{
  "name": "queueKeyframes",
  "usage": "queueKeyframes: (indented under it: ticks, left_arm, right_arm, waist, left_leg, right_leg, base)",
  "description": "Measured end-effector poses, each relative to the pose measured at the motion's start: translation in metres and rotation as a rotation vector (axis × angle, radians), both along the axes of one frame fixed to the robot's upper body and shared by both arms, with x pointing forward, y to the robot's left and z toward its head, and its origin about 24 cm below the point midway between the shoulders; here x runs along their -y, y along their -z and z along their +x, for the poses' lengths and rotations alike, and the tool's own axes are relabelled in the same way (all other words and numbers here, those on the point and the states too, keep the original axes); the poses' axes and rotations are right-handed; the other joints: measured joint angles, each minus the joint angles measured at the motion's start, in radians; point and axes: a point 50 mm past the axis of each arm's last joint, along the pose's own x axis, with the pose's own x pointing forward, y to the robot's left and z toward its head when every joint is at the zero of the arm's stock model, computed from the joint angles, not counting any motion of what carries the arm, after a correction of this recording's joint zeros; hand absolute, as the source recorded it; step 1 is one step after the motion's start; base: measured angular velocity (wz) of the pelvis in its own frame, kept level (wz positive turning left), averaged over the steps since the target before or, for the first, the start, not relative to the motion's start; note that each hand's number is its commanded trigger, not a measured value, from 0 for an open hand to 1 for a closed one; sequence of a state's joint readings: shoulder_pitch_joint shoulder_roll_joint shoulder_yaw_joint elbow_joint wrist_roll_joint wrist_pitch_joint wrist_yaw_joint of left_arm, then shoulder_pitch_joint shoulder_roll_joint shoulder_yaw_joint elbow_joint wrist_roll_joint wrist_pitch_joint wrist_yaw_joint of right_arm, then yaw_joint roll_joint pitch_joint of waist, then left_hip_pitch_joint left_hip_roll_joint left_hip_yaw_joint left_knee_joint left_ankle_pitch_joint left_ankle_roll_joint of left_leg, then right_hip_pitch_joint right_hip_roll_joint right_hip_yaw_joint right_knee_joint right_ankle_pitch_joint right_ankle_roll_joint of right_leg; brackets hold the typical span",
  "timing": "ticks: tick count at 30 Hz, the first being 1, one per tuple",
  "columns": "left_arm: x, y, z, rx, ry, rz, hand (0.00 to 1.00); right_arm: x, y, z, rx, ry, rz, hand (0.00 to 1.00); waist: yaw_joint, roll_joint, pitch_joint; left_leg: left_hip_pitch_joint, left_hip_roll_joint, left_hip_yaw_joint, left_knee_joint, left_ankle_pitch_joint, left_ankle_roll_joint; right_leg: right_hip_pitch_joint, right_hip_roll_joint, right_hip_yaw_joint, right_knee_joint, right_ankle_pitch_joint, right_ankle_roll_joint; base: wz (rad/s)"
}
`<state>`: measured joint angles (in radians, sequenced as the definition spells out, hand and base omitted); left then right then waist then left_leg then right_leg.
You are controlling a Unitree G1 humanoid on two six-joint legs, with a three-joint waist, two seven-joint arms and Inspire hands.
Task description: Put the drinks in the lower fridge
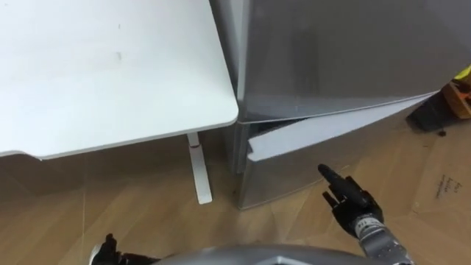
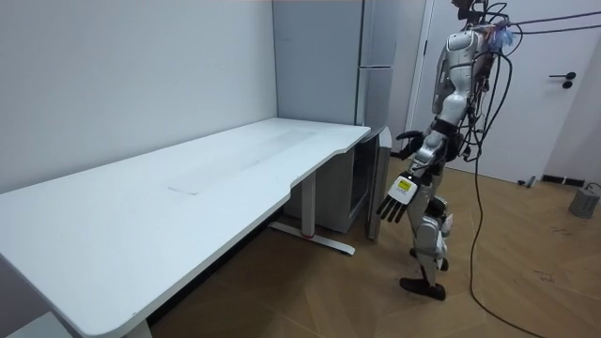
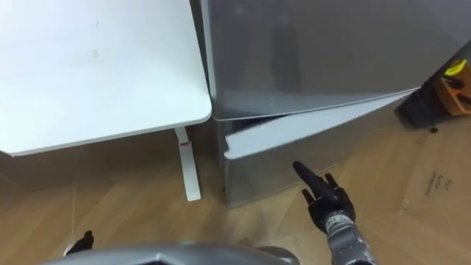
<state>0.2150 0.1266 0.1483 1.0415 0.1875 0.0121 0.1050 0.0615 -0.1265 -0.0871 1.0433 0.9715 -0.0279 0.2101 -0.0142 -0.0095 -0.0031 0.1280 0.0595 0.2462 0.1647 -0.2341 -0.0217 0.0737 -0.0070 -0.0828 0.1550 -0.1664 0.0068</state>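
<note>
White desk [image 1: 110, 73] beside grey fridge [image 1: 331, 51], lower door [image 1: 294, 173] ajar; left hand [image 2: 399, 199] and right hand [image 1: 352, 200] straight-fingered, empty.

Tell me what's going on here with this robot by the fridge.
The robot stands in front of a grey fridge next to a white desk. Its right hand reaches, fingers straight, toward the lower door, which stands slightly ajar. Its left hand hangs open at its side. Both hands hold nothing.
</note>
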Motion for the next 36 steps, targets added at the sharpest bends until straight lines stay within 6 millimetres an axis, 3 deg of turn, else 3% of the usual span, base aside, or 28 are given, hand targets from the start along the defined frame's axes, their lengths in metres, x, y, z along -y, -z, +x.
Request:
queueKeyframes:
  ticks: [9, 14, 16, 21, 29, 36]
  left_arm:
    - [0.014, 0.000, 0.020, 0.042, 0.102, -0.027, 0.00]
    - [0.015, 0.000, 0.018, 0.062, 0.053, -0.050, 0.00]
    - [0.012, 0.000, 0.008, 0.060, 0.016, -0.055, 0.00]
    - [0.009, 0.000, 0.004, 0.059, 0.011, -0.047, 0.00]
    - [0.008, 0.001, -0.009, 0.038, -0.038, -0.056, 0.00]
    - [0.005, 0.001, -0.029, -0.005, -0.071, -0.045, 0.00]
  right_arm:
    - [-0.012, 0.000, 0.003, 0.030, 0.043, 0.077, 0.00]
    - [-0.015, -0.007, 0.010, 0.109, 0.122, 0.141, 0.00]
    - [-0.017, -0.008, 0.012, 0.123, 0.116, 0.150, 0.00]
    - [-0.018, -0.005, 0.008, 0.096, 0.052, 0.122, 0.00]
    - [-0.013, 0.013, -0.030, -0.095, 0.034, 0.078, 0.00]
    - [-0.011, 0.021, -0.054, -0.287, -0.254, -0.065, 0.00]
  waist:
    - [-0.008, 0.016, -0.0024]
    - [-0.004, 0.011, -0.0013]
    - [-0.003, 0.008, 0.0009]
    - [-0.004, 0.007, 0.0030]
    - [-0.005, 0.011, 0.0020]
    - [0.010, -0.009, 0.0089]
  left_leg:
    - [-0.013, 0.000, 0.000, 0.001, 0.000, 0.001]
    - [-0.002, -0.001, -0.003, 0.001, 0.000, 0.001]
    - [0.001, -0.001, -0.005, 0.000, 0.000, 0.001]
    - [-0.002, -0.001, -0.015, -0.005, -0.001, 0.002]
    - [-0.010, -0.003, -0.072, 0.006, 0.000, 0.002]
    - [-0.015, -0.011, -0.113, 0.017, 0.000, 0.002]
  right_leg:
    - [-0.009, -0.001, -0.005, 0.002, 0.010, 0.000]
    - [-0.004, -0.001, -0.002, 0.003, 0.010, 0.000]
    - [0.005, -0.001, -0.006, 0.002, 0.010, 0.000]
    - [0.011, -0.001, -0.020, -0.001, 0.011, 0.000]
    - [0.034, -0.006, -0.085, -0.005, 0.011, 0.000]
    - [0.056, -0.014, -0.115, -0.008, 0.002, 0.003]
  base:
    - [-0.02]
    - [0.00]
    - [0.00]
    - [0.10]
    - [0.20]
    - [0.17]
